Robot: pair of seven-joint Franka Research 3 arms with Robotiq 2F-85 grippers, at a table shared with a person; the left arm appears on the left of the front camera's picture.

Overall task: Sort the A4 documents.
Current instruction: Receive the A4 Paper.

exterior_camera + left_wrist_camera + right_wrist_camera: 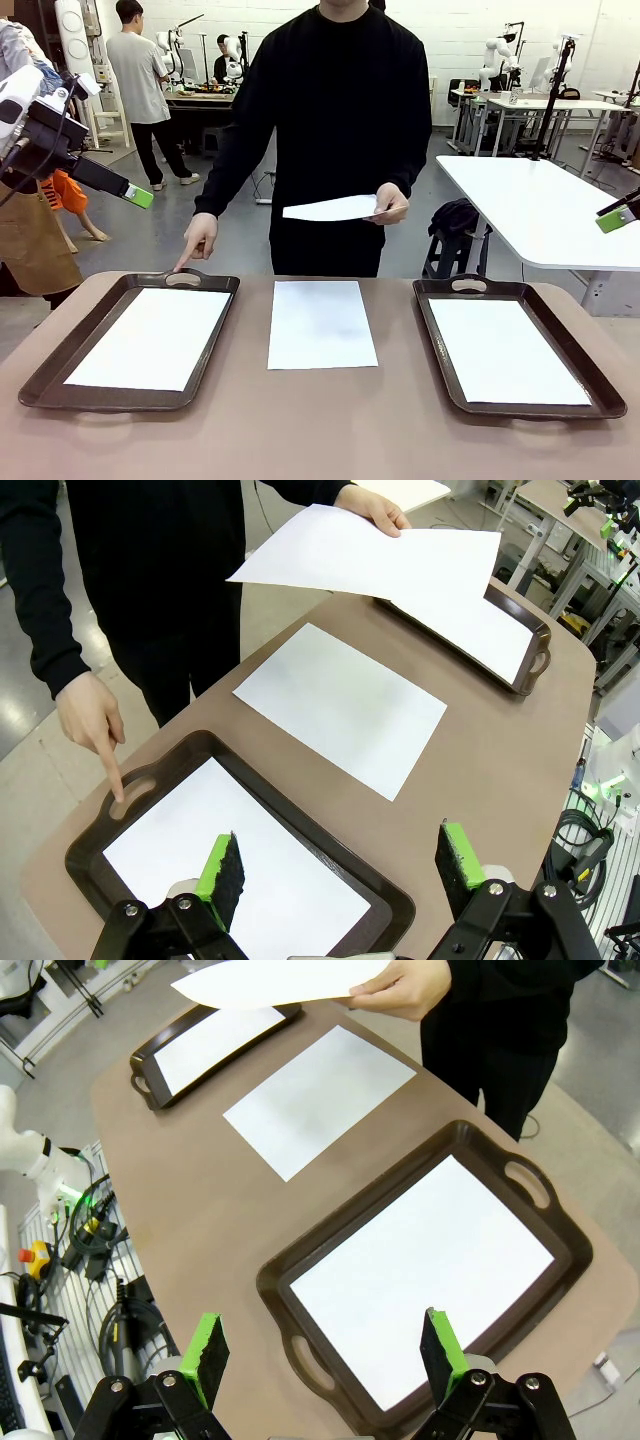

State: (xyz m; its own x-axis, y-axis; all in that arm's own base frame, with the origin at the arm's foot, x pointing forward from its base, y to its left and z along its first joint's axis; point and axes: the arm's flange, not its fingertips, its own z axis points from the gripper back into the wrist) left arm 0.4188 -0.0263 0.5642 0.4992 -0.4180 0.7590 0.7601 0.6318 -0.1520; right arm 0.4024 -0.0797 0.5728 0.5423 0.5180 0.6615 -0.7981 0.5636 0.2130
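Note:
One A4 document [322, 323] lies flat on the table between two dark brown trays. The left tray [40, 385] holds a white sheet [150, 338], and so does the right tray [430, 330], its sheet [505, 350] lying flat. The person holds another sheet [330, 209] in one hand above the table's far edge. Their other hand [197, 240] points a finger at the left tray's far handle. My left gripper [338, 860] hovers open above the left tray's sheet [280, 870]. My right gripper [324, 1345] hovers open above the right tray's sheet [420, 1260]. Neither touches anything.
A white table [560, 210] stands off to the back right, beyond the brown table's far edge. Cables and gear hang below the table's sides [90, 1230]. Bare brown tabletop [320, 430] runs along the near edge.

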